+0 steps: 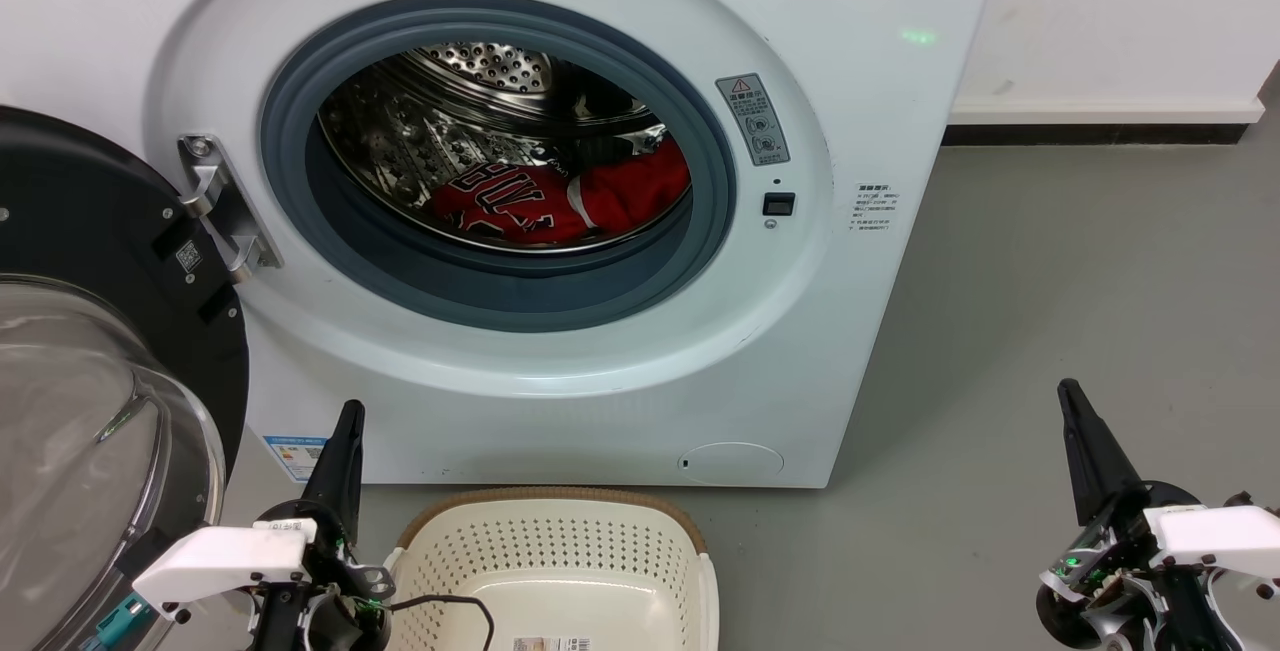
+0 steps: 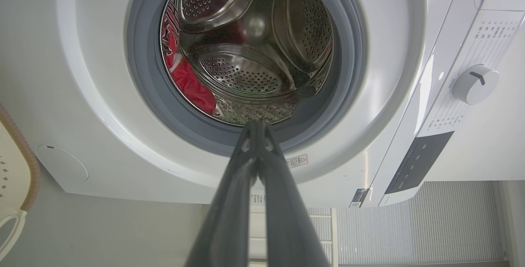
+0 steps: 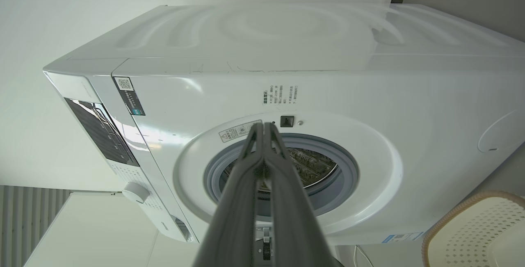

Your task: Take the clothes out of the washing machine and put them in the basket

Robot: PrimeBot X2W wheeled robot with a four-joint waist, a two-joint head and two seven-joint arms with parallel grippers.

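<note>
The white washing machine (image 1: pixel 850 81) stands with its glass door (image 1: pixel 90 411) swung open to the left. Inside the steel drum lies the red jersey, the clothes (image 1: pixel 570 196), with black lettering; the left wrist view shows the clothes (image 2: pixel 190 86) against the drum's left side. The cream basket (image 1: pixel 560 556) sits on the floor just in front of the machine. My left gripper (image 1: pixel 349 413) is shut, low at the left beside the basket, and holds nothing. My right gripper (image 1: pixel 1068 391) is shut and holds nothing, low at the right over the floor. Both point toward the machine.
Grey floor (image 1: pixel 1080 281) stretches to the right of the machine up to a white wall with a dark skirting. The open door stands close to my left arm. A control knob (image 2: pixel 475 83) and dark panel sit on the machine's top front.
</note>
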